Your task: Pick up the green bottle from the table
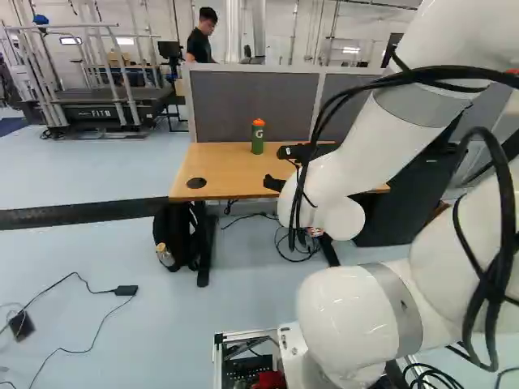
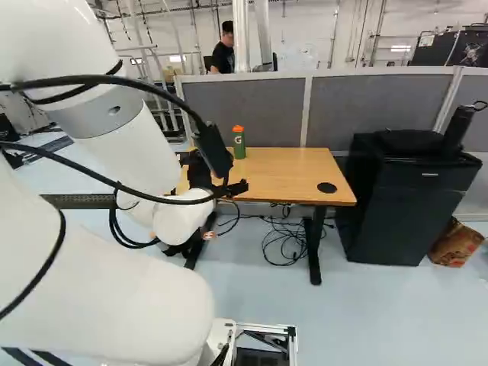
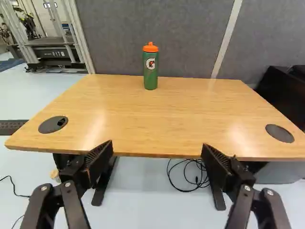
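A green bottle (image 3: 150, 71) with an orange cap stands upright on a wooden table (image 3: 143, 114), near its far edge, just in front of a gray partition (image 3: 157, 28). Its long axis is vertical: base down on the wood, cap and narrow spout pointing straight up. A round pale emblem on its side faces me.

My gripper (image 1: 276, 183) is wide open and holds nothing. In the wrist view, my gripper (image 3: 157, 148) has its two black fingers well apart at the near side of the table, and the bottle is well ahead of them, roughly in line with the gap.

The bottle is visible from spout to base in the wrist view. In the left base view, my white arm (image 1: 381, 138) hides the right part of the table; in the right base view it covers the left part, and dark hardware at my wrist comes right up beside the bottle. Much of my gripper is hard to make out in both base views. A black cabinet (image 2: 412, 198) right of the table shows fully only in the right base view; the wrist view cuts it off.
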